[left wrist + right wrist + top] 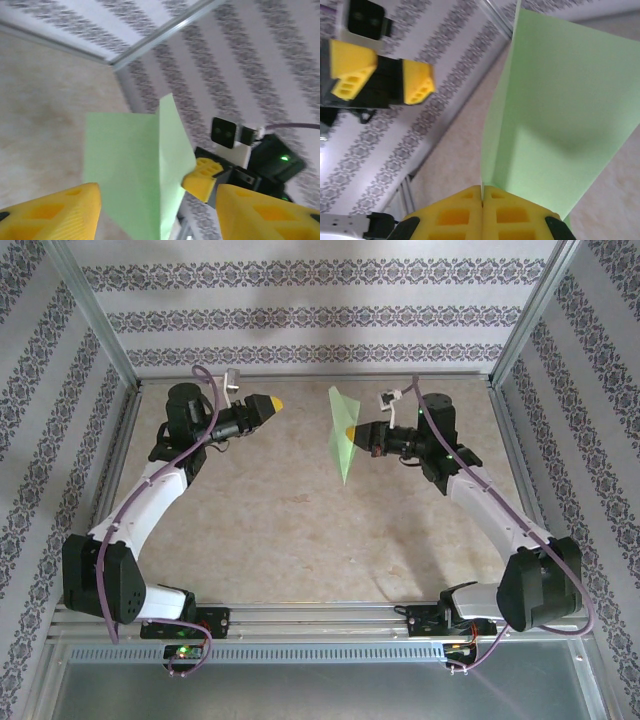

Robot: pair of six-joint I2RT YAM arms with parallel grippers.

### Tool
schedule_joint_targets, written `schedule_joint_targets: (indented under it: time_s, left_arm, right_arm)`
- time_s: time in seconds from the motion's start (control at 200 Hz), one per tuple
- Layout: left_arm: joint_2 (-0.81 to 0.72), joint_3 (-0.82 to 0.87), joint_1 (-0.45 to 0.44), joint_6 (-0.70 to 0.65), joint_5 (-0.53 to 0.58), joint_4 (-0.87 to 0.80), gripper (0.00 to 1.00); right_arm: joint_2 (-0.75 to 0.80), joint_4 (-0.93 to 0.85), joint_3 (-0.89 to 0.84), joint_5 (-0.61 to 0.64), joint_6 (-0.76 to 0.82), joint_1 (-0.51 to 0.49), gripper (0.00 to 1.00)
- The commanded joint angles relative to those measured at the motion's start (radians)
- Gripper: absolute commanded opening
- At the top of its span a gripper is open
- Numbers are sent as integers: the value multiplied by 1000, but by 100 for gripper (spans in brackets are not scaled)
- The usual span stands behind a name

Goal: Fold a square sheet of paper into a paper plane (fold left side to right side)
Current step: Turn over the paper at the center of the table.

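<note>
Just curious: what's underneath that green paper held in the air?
Only bare beige tabletop shows below the green paper, which the right tool pinches. The patch the sheet itself hides cannot be seen.

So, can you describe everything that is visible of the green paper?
The paper is thin, light green and plain, with no marks. It is bent along one sharp crease, so two flat panels stand at an angle to each other. It hangs in the air above the table, roughly upright, between the two arms. The right gripper, shut, pinches it near the crease. The left gripper is open and apart from it.
</note>
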State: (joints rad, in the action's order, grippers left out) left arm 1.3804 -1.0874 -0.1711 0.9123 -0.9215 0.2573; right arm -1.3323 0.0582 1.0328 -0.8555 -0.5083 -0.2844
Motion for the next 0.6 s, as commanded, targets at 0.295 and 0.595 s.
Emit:
schedule_joint_targets:
  time_s: [0.295,0.595]
  left_arm:
    - [71,-103,-75,150,-168,208,55]
    - [87,-101,-93,144,-184,233,41]
  right_arm:
    - [-57,135,174,-95,-91,-118,0]
    - [-112,138,209,-110,-122,-157,0]
